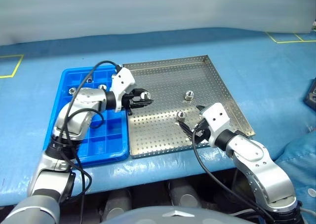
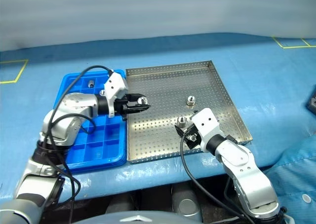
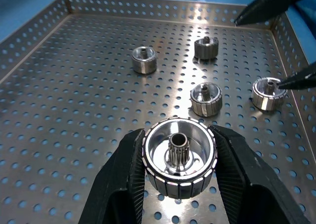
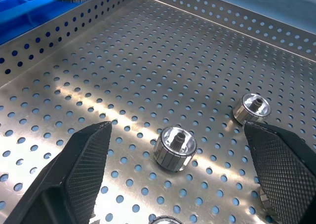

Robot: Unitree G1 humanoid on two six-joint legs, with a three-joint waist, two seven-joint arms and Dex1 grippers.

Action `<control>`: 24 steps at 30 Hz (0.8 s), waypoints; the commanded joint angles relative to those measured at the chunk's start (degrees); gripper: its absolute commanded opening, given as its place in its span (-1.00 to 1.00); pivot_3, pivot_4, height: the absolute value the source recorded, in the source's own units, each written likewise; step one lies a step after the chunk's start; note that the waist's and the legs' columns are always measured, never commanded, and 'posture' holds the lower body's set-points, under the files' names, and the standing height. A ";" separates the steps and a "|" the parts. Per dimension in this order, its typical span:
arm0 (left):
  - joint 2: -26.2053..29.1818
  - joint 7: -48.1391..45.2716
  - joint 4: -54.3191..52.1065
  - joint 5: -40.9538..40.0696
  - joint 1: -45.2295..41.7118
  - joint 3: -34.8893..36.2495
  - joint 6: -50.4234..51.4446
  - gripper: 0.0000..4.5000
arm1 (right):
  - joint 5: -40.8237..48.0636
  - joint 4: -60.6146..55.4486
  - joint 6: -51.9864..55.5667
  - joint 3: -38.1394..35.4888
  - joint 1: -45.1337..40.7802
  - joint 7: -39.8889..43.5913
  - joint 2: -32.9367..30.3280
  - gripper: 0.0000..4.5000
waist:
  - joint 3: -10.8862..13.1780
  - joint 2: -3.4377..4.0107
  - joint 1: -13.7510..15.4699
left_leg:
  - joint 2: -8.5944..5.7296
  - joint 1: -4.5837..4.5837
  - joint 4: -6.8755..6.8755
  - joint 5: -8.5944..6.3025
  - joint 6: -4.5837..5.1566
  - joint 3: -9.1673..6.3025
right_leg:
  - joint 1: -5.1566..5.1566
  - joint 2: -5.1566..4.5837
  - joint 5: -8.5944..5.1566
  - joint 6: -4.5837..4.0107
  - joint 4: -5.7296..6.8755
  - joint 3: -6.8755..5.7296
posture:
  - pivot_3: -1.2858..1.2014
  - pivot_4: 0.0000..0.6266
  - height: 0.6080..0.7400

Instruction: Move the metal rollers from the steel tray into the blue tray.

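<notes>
Blue sheeting covers the table [image 1: 163, 41] in the head views; yellow tape marks sit at the frame's upper left and upper right. At centre lies the steel tray [image 1: 217, 81], the blue tray [image 1: 66, 86] touching its left edge. Over that edge, the left hand [image 1: 142, 98] is clamped on one roller [image 1: 144, 94], lifted clear of the tray floor. Two metal rollers [image 1: 188, 95] show on the steel tray right of centre; others rest in the blue tray's upper compartments. At lower right, the right hand [image 1: 192, 125] hangs spread wide beside the nearer roller.

Left wrist view: both fingers [image 3: 123, 179] pinch the held roller's ribbed sides; four rollers stand beyond on the perforated floor.

Right wrist view: fingers [image 4: 84, 169] stand wide apart, one loose roller [image 4: 175, 147] between them, untouched.
</notes>
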 commanded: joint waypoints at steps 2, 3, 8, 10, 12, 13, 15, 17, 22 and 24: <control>6.23 5.61 -10.87 0.50 6.47 4.53 6.81 -0.25 | 0.88 -0.36 -1.20 0.89 -1.51 1.38 0.18 1.00 | 0.01 -0.01 0.36 | 0.01 0.01 -0.03 0.00 0.00 0.01 | -0.02 0.00 0.00 -0.01 -0.01 0.01 | -0.03 -0.52 1.00; 9.56 7.55 -13.81 2.55 9.96 5.22 9.01 -0.25 | 1.13 -0.16 -1.13 1.26 -1.69 1.85 0.11 1.00 | 0.01 -0.02 0.55 | 0.01 0.02 -0.05 0.00 0.00 -0.01 | -0.02 0.01 -0.01 -0.02 -0.01 0.00 | -0.02 -0.52 1.00; 15.56 15.70 -21.95 5.98 19.57 11.28 17.82 -0.25 | 2.00 0.80 -0.87 1.91 -2.75 3.62 -0.25 1.00 | 0.13 -0.16 2.59 | 0.06 -0.02 -0.10 0.00 -0.01 -0.04 | -0.11 0.03 -0.07 -0.13 0.02 -0.06 | 0.03 -0.52 1.00; 14.14 21.29 -22.59 8.51 21.16 13.83 21.86 -0.25 | 2.33 1.62 -0.74 2.35 -3.75 4.51 -0.42 1.00 | 0.14 -0.18 4.21 | 0.06 -0.03 -0.04 0.00 -0.01 -0.08 | -0.05 -0.01 -0.08 -0.15 0.01 -0.15 | 0.05 -0.52 1.00; 12.11 24.05 -22.79 8.67 21.63 15.36 24.09 -0.25 | 2.53 2.17 -0.70 2.65 -4.37 5.03 -0.54 1.00 | 0.13 -0.19 5.56 | 0.03 -0.01 0.01 0.01 -0.02 -0.07 | 0.01 -0.04 -0.08 -0.15 -0.01 -0.16 | 0.06 -0.52 1.00; 11.32 24.76 -22.86 8.61 22.37 15.52 24.51 -0.25 | 2.57 2.49 -0.71 2.95 -4.76 5.39 -0.69 1.00 | 0.13 -0.20 6.10 | 0.02 -0.01 0.03 0.01 -0.02 -0.07 | 0.01 -0.05 -0.08 -0.15 -0.01 -0.17 | 0.07 -0.52 1.00; 10.20 24.99 -23.64 7.60 23.69 15.98 25.40 -0.25 | 2.55 2.82 -0.80 3.19 -5.17 6.02 -0.99 1.00 | 0.13 -0.21 6.74 | -0.01 -0.03 0.02 0.01 -0.02 -0.07 | 0.02 -0.08 -0.07 -0.15 -0.05 -0.18 | 0.08 -0.52 1.00; 10.78 24.17 -25.40 6.69 26.29 16.26 25.46 -0.25 | 2.64 2.99 -1.01 3.27 -5.52 6.50 -1.25 1.00 | 0.14 -0.23 7.19 | 0.00 -0.04 -0.01 0.00 -0.02 -0.06 | -0.01 -0.09 -0.03 -0.21 -0.05 -0.19 | 0.08 -0.52 1.00; 12.28 20.04 -30.00 2.70 32.61 19.36 25.06 -0.25 | 2.72 3.92 -0.25 3.45 -7.37 6.85 -1.40 1.00 | 0.14 -0.23 7.38 | 0.04 -0.02 -0.11 0.00 -0.03 -0.08 | -0.04 -0.08 0.00 -0.48 -0.03 -0.24 | 0.08 -0.52 1.00; 13.36 19.39 -30.39 2.42 34.69 20.96 24.56 -0.25 | 2.88 4.23 0.21 3.38 -8.06 6.83 -1.34 1.00 | 0.14 -0.23 7.37 | 0.05 -0.01 -0.10 0.01 -0.03 -0.07 | -0.04 -0.08 -0.04 -0.44 -0.02 -0.24 | 0.08 -0.52 1.00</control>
